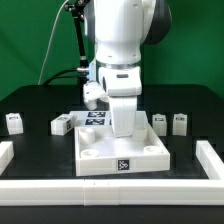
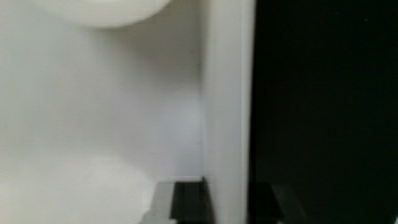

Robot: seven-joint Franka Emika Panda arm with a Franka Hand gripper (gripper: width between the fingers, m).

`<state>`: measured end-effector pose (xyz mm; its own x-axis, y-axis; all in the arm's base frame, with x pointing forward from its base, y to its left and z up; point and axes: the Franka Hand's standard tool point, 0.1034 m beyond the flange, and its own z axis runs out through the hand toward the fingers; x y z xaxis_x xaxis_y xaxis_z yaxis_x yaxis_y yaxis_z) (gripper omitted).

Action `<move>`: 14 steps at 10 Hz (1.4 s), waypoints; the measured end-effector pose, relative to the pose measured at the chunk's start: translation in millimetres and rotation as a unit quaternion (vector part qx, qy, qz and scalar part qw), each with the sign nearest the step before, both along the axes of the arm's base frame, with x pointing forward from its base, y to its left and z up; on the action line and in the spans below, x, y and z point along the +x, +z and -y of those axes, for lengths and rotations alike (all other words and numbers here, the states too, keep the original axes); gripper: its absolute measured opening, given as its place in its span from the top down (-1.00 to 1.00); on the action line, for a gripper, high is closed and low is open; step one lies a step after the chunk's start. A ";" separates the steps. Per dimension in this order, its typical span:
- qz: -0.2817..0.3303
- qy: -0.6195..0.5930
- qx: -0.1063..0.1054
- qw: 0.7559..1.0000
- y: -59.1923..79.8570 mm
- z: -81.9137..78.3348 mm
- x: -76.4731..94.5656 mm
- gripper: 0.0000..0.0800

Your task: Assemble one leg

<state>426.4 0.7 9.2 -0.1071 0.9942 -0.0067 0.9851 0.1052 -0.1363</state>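
The large white square tray-like piece [image 1: 122,152] lies in the middle of the black table. My gripper [image 1: 122,130] points straight down at its far wall. In the wrist view the gripper [image 2: 231,205] has a dark finger on each side of a narrow white wall [image 2: 228,120] of that piece and looks shut on it. Several legs, small white blocks with marker tags, lie loose on the table. One leg [image 1: 14,122] is at the exterior view's far left and another leg [image 1: 62,124] is nearer the piece. Two legs [image 1: 160,122] [image 1: 180,122] are on the right.
The marker board [image 1: 93,117] lies flat behind the tray-like piece, partly hidden by the arm. A low white border runs along the table's left [image 1: 6,152], right [image 1: 210,155] and front [image 1: 110,190]. A black cable post [image 1: 78,45] stands behind on the left.
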 end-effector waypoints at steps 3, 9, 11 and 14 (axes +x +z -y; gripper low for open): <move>0.001 -0.008 -0.001 1.000 0.3 -2.7 1.5 0.82; 0.030 -0.054 -0.003 0.998 -0.4 -45.4 51.8 0.82; 0.037 -0.053 0.001 0.998 -0.4 -60.6 67.0 0.83; 0.027 -0.061 0.001 0.998 -0.3 -76.5 75.8 0.82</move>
<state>502.3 77.2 8.9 0.0158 0.9998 -0.0072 0.9964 -0.0164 -0.0832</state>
